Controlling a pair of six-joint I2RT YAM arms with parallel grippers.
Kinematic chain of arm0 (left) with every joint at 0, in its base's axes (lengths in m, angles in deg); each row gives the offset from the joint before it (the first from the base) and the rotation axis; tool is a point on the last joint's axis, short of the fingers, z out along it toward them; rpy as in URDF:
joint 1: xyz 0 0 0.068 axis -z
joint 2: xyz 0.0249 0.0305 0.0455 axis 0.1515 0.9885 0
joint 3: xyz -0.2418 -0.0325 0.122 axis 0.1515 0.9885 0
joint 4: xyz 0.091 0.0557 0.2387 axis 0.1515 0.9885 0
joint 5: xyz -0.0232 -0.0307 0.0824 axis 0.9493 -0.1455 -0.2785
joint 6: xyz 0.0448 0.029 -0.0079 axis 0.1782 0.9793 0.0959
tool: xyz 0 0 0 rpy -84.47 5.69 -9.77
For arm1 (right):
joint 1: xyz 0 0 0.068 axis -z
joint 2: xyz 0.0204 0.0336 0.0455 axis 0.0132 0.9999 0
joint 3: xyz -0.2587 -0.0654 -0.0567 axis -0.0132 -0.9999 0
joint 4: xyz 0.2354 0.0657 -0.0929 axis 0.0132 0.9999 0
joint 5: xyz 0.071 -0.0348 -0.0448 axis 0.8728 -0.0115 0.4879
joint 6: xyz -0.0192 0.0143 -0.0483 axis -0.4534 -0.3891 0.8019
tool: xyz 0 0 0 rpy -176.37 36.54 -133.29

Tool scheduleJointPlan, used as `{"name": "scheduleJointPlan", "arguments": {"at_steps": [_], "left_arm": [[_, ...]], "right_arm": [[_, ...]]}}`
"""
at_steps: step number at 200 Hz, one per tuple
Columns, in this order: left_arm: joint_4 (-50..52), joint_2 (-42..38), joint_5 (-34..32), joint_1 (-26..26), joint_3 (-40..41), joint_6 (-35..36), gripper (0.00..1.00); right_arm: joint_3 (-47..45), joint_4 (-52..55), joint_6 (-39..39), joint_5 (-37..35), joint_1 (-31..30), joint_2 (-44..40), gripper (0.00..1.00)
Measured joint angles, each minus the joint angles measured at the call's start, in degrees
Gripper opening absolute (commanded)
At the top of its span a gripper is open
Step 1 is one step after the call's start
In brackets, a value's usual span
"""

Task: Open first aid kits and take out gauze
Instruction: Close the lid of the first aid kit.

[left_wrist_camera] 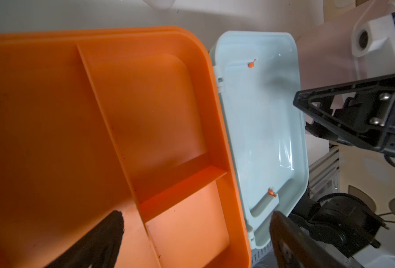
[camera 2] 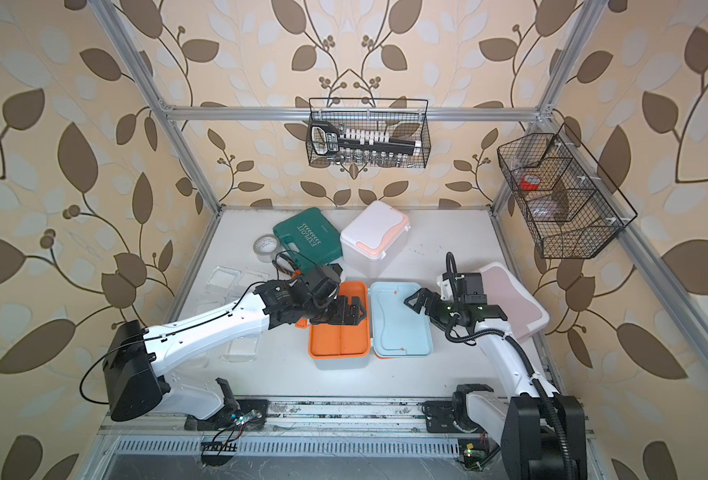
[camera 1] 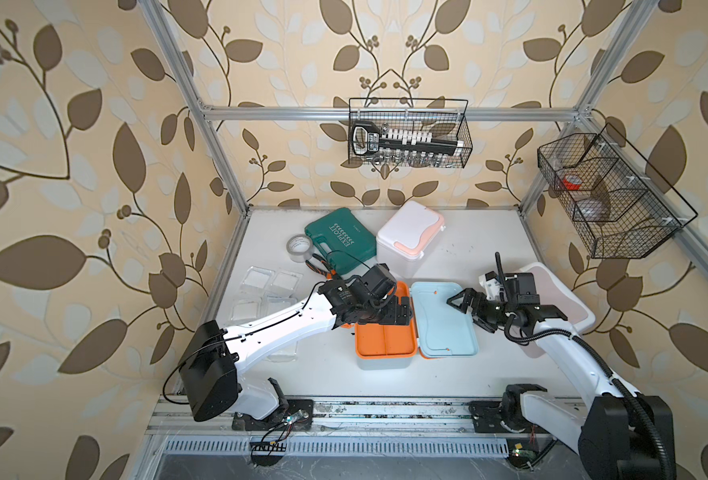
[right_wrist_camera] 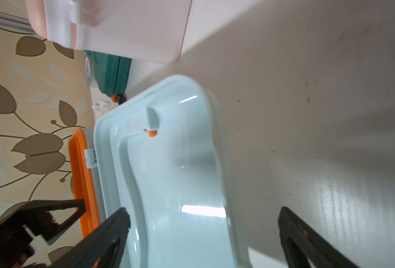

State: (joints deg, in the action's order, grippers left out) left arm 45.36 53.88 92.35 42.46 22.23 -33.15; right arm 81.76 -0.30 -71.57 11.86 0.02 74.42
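Your left gripper [camera 1: 404, 311] hangs wide open and empty over the smooth orange divided tray [camera 1: 385, 340] of the light blue kit [camera 1: 381, 363], at table centre. Your right gripper [camera 1: 466, 313], equally wide and empty, hovers over its glossy, rounded, laid-open lid [camera 1: 443, 332]. Clear square gauze packets [camera 1: 269, 286] lie at 9 o'clock.

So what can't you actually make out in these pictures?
- Orange tray: its far end sits under the left gripper in both top views; the left wrist view cuts off the near end.
- Gauze packets: the left arm covers some, so no count.
- Pink kit: the right arm covers part; open or shut unclear.
- White kit: shut, contents unseen.
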Motion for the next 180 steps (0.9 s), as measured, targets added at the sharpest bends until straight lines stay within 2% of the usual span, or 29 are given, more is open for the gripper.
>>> {"name": "scheduleJointPlan", "arguments": {"at_steps": [21, 42, 103, 144, 180], "left_arm": [[-5.07, 0.63, 2.86, -0.33, 2.1, -1.42, 0.99], [-8.15, 1.01, 3.78, -1.03, 2.99, -2.51, 0.99], [-14.58, 2.47, 5.99, -1.27, 3.74, -3.85, 0.99], [-16.57, 2.86, 7.04, -1.27, 4.07, -4.2, 0.99], [-18.27, 2.75, 7.17, -1.27, 4.92, -4.33, 0.99]], "right_arm": [[0.02, -1.42, -1.2, 3.69, 0.0, -0.5, 1.0], [1.07, -0.92, -2.19, 4.07, 0.66, -2.23, 1.0], [12.57, 0.24, -6.97, 10.38, 0.5, -7.85, 1.0], [14.78, -0.52, -11.08, 15.45, 0.33, -8.44, 0.99], [14.78, -3.52, -15.63, 18.08, -3.43, -8.41, 0.99]]}}
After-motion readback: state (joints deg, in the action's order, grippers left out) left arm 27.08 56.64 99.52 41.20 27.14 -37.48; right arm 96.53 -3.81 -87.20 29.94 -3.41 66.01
